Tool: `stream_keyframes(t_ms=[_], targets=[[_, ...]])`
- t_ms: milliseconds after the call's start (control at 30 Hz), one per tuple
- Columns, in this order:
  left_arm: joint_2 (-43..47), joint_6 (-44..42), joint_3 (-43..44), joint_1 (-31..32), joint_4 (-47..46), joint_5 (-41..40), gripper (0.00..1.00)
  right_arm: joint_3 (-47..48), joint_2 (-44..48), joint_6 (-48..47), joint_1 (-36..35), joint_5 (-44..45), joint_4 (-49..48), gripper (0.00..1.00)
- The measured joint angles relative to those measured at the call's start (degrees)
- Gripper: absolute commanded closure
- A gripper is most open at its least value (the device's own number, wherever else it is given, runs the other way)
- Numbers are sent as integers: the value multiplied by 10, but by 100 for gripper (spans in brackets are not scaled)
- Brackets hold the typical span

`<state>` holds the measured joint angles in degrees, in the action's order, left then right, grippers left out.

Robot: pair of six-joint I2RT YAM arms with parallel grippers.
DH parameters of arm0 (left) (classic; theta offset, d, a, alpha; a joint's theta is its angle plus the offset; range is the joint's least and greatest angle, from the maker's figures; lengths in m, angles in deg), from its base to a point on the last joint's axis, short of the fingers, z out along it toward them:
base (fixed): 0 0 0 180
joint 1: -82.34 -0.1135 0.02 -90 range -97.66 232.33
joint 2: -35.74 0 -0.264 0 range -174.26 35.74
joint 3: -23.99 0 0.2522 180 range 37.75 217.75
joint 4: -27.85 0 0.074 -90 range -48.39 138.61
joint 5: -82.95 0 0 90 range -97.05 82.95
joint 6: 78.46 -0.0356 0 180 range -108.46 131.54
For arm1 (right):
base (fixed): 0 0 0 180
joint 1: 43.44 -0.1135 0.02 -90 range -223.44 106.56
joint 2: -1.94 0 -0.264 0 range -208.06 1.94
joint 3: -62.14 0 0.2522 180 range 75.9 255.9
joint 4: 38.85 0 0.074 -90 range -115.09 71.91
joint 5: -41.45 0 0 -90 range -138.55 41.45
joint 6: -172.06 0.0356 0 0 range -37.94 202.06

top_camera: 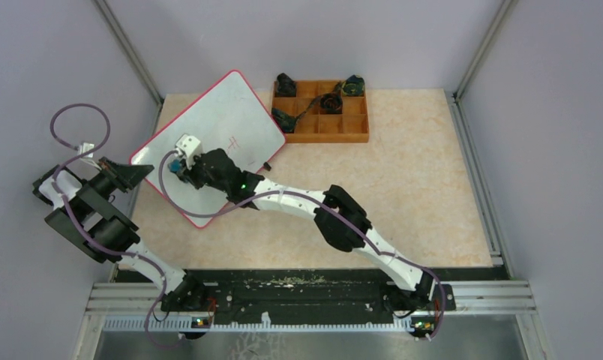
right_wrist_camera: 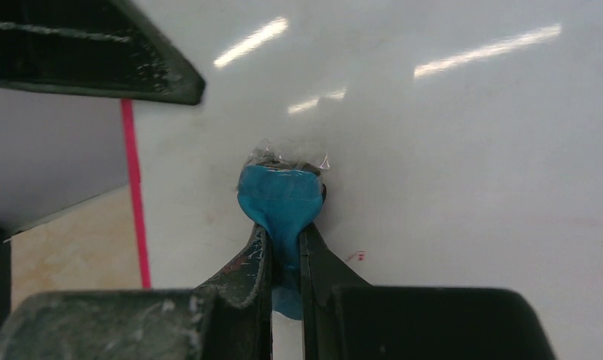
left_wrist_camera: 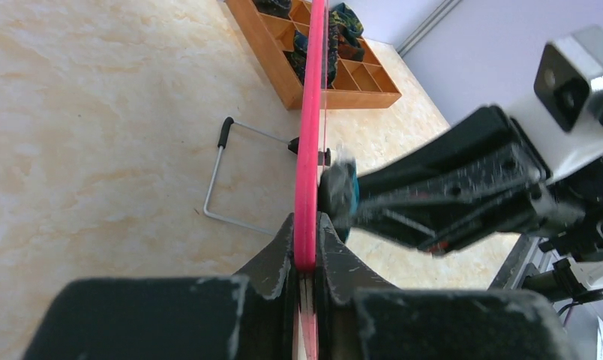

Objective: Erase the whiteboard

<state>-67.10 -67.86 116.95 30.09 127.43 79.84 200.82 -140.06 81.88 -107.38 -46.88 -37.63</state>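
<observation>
The whiteboard [top_camera: 227, 120], white with a thin red rim, stands tilted at the table's far left. Faint red handwriting [top_camera: 233, 144] remains near its middle. My left gripper [top_camera: 137, 171] is shut on the board's red rim [left_wrist_camera: 307, 180] at its left corner. My right gripper [top_camera: 180, 165] is shut on a blue eraser [right_wrist_camera: 280, 202] and presses it against the white surface [right_wrist_camera: 448, 172] near the left edge. A small red mark [right_wrist_camera: 356, 256] shows just right of the right gripper's fingers [right_wrist_camera: 325, 262]. In the left wrist view the right gripper [left_wrist_camera: 340, 196] sits right of the rim.
A brown compartmented wooden tray [top_camera: 322, 133] with dark cloth items stands at the back, right of the board. The board's wire stand [left_wrist_camera: 227, 180] rests on the beige tabletop [top_camera: 418, 180]. Grey walls close in on both sides.
</observation>
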Motion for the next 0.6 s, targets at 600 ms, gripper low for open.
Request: stream_keyframes(t_ms=[600], targets=[[0, 0, -1, 0, -3, 1, 100, -95, 39, 53, 67, -72, -44, 100]])
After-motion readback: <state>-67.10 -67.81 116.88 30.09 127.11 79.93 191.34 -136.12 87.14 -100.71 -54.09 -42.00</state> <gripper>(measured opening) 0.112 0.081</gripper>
